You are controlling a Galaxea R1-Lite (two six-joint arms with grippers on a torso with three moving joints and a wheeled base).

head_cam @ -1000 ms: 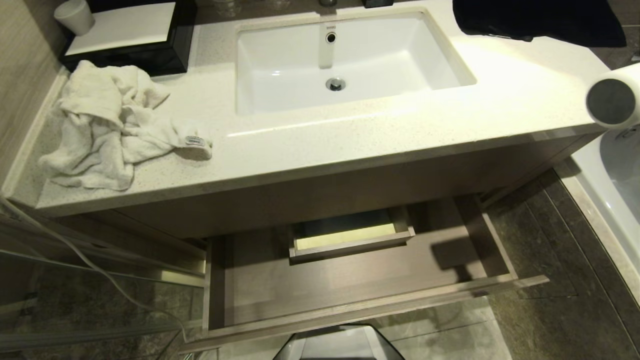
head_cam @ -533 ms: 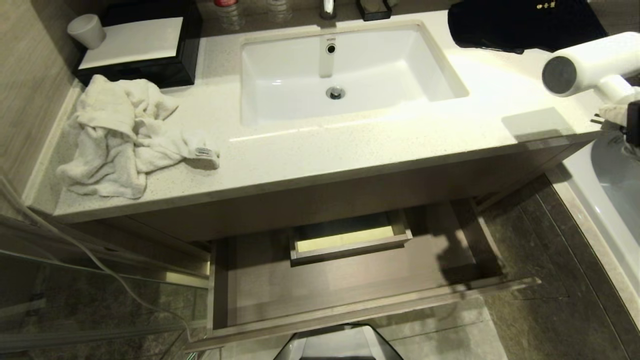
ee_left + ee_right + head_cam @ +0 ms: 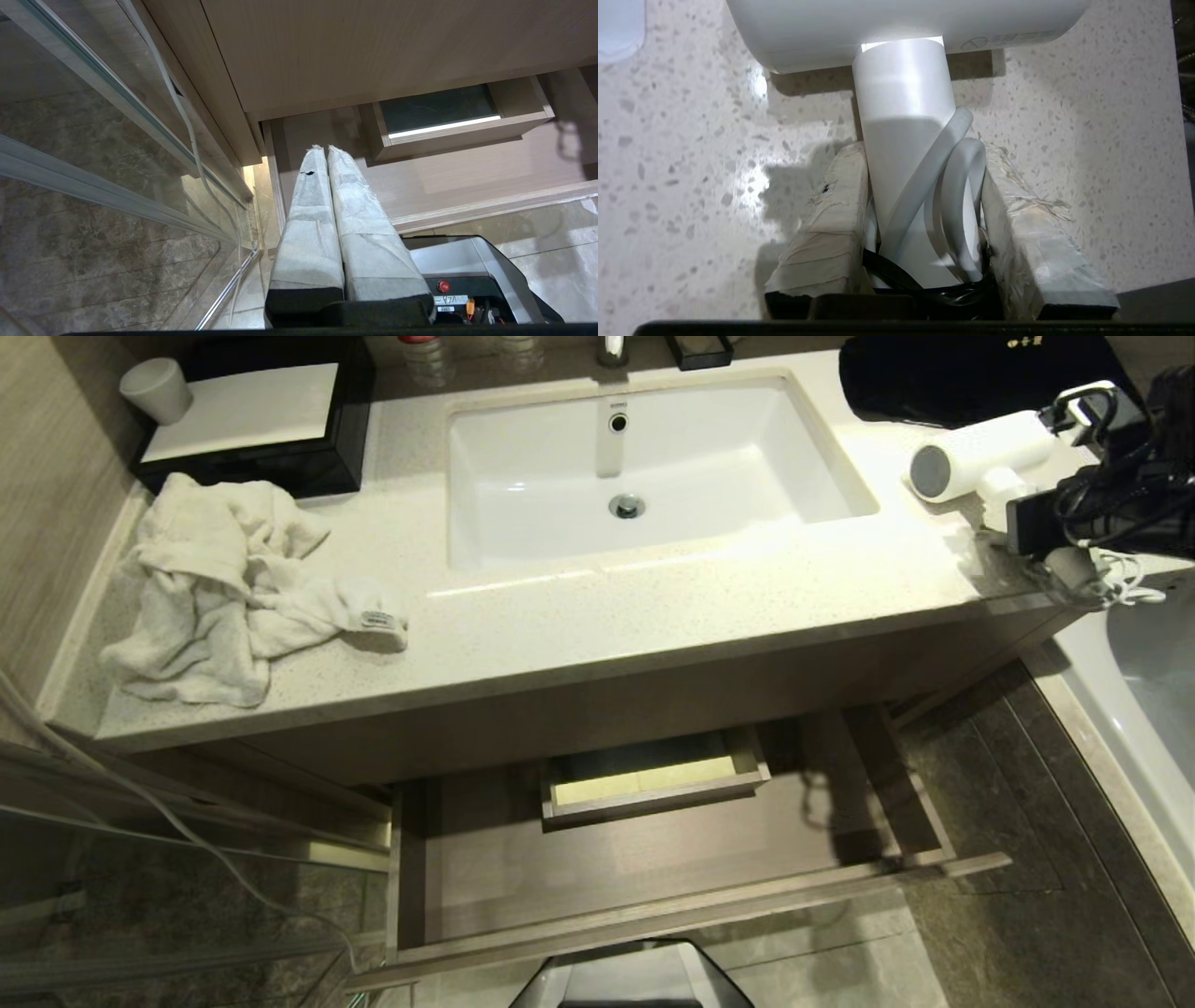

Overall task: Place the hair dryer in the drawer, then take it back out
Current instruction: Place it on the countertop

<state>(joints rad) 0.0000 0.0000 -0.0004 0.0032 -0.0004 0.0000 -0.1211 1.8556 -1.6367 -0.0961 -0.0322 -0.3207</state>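
The white hair dryer [image 3: 980, 453] hangs low over the right end of the counter, its dark round end toward the sink. My right gripper [image 3: 1013, 511] is shut on its handle [image 3: 901, 116] and on loops of the white cord [image 3: 962, 186]; in the right wrist view the taped fingers [image 3: 831, 219] press on both sides. Whether the barrel touches the counter I cannot tell. The grey-brown drawer [image 3: 653, 868] stands pulled out below the counter, with nothing in it and a boxed cut-out [image 3: 653, 784] at mid-back. My left gripper [image 3: 325, 148] is parked, shut, low beside the drawer [image 3: 467, 172].
A white sink [image 3: 644, 457] is set in the speckled counter [image 3: 653, 607]. A crumpled white towel [image 3: 224, 588] lies at its left end, by a black box [image 3: 252, 429] and a cup [image 3: 157, 390]. A black bag [image 3: 952, 373] is behind the dryer; a bathtub [image 3: 1148, 691] is at right.
The hair dryer has moved from beyond the counter's right edge to over the counter's right end, and the right arm has come into the head view. The camera shifted slightly.
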